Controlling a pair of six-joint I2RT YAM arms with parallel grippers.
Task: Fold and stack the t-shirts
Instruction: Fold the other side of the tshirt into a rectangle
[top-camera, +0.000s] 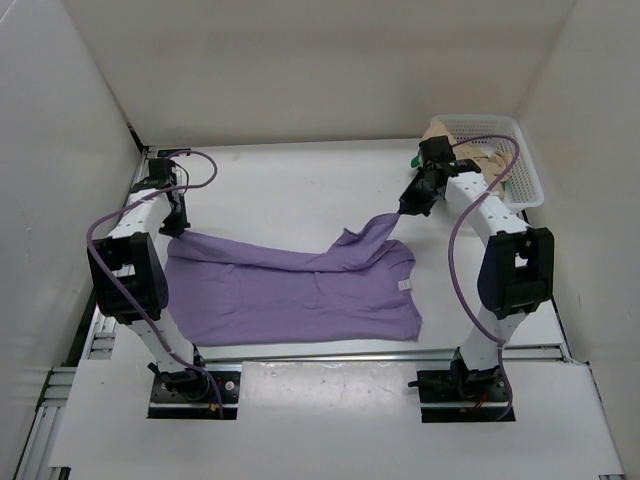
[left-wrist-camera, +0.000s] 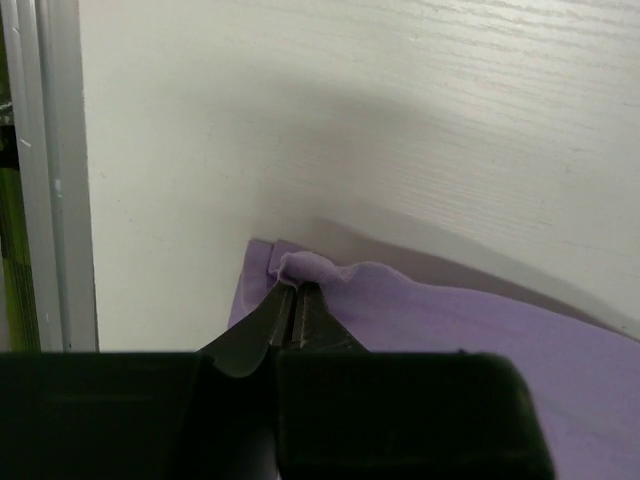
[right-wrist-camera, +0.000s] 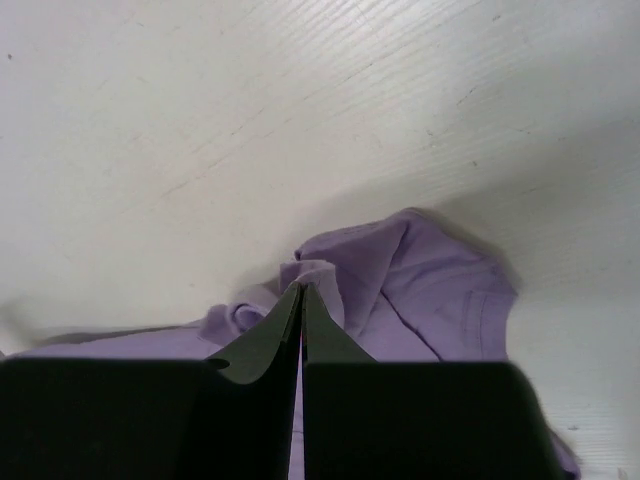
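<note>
Lavender t-shirt (top-camera: 290, 295) lies spread over the near middle of the white table (top-camera: 290, 185). Most of it is flat, and a small white label shows near its right edge. The left pincer (top-camera: 178, 230) is clamped on the shirt's far left corner, close to the table's left rim. In the left wrist view its jaws are pressed together with a small fold of purple cloth bunched at their tips. The right pincer (top-camera: 403, 208) is clamped on the shirt's far right part, which is drawn up into a narrow, stretched strip rising off the table. A white mesh basket (top-camera: 528, 175) sits in the far right corner, just behind the right arm, with tan cloth (top-camera: 492, 160) inside it.
</note>
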